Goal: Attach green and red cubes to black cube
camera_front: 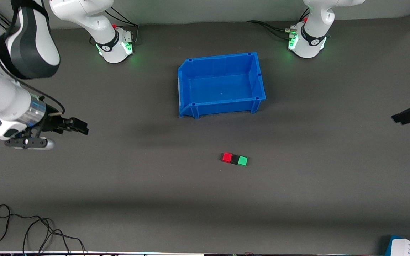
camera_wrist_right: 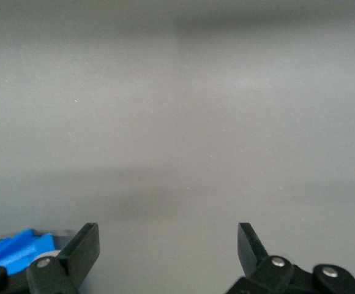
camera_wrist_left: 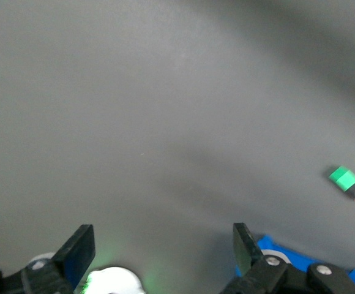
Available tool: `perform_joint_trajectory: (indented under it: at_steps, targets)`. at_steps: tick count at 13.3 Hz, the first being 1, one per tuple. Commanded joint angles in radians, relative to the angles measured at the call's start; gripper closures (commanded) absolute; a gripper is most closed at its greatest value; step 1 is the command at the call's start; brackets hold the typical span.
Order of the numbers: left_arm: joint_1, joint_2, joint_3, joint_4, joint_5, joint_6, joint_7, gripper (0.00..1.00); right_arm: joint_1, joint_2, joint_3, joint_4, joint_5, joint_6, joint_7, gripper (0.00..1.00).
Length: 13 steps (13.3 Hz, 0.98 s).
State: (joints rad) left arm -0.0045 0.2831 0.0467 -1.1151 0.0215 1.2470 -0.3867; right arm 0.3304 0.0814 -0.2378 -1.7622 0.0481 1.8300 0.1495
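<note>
You see a blue bin [camera_front: 221,84] with nothing in it on the counter [camera_front: 119,185]. Nearer the front camera, the red cube [camera_front: 227,157], black cube [camera_front: 234,159] and green cube [camera_front: 242,160] touch in a row. The left pincer [camera_front: 409,115] and right pincer [camera_front: 78,126] hover wide, holding nothing.

A blue bin [camera_front: 221,84] sits on the dark grey table [camera_front: 126,177], near the edge where the arm bases stand, between the two bases, its inside bare. A loose black cable [camera_front: 30,231] curls on the table at the near edge, toward the right arm's end. A white and blue card [camera_front: 409,247] lies at the near corner toward the left arm's end.
</note>
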Motion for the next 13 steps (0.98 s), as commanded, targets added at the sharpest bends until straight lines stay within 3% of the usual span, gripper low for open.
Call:
perform_joint_trajectory:
  at_steps: [1, 4, 5, 8, 13]
  targets:
    - [0.021, -0.038, -0.01, -0.016, 0.011, -0.034, 0.119, 0.0, -0.046, -0.121, 0.044, -0.077, -0.077, -0.029, -0.024, 0.0]
    - [0.026, -0.044, -0.01, -0.02, 0.008, -0.023, 0.164, 0.0, -0.287, -0.163, 0.277, -0.063, -0.076, -0.083, -0.015, 0.0]
    - [0.029, -0.044, -0.013, -0.019, 0.003, -0.012, 0.175, 0.0, -0.331, -0.158, 0.316, -0.039, -0.076, -0.086, -0.007, 0.0]
    - [0.026, -0.042, -0.011, -0.016, -0.006, -0.023, 0.322, 0.0, -0.346, -0.098, 0.311, 0.07, -0.068, -0.159, -0.007, 0.0]
    - [-0.011, -0.042, -0.027, -0.023, -0.006, -0.023, 0.333, 0.0, -0.344, -0.078, 0.31, 0.073, -0.06, -0.167, -0.007, 0.0]
